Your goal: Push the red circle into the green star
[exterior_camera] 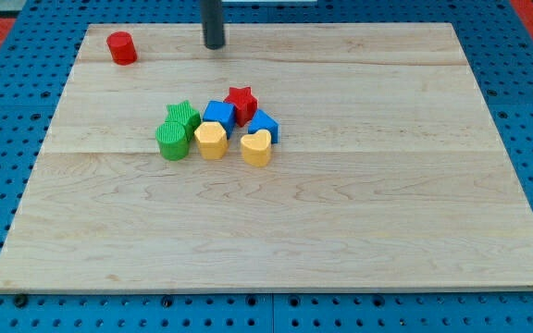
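Note:
The red circle (121, 47) is a short red cylinder near the board's top left corner. The green star (183, 117) sits left of centre, at the left end of a cluster of blocks. My tip (214, 45) rests on the board near the top edge, to the right of the red circle and well above the cluster. The tip touches no block. The rod runs up out of the view's top.
A green cylinder (172, 141) touches the star from below. A blue cube (219, 114), red star (241, 103), blue block (264, 125), yellow hexagon (211, 140) and yellow heart (257, 147) pack to the star's right. The wooden board (340, 231) lies on blue pegboard.

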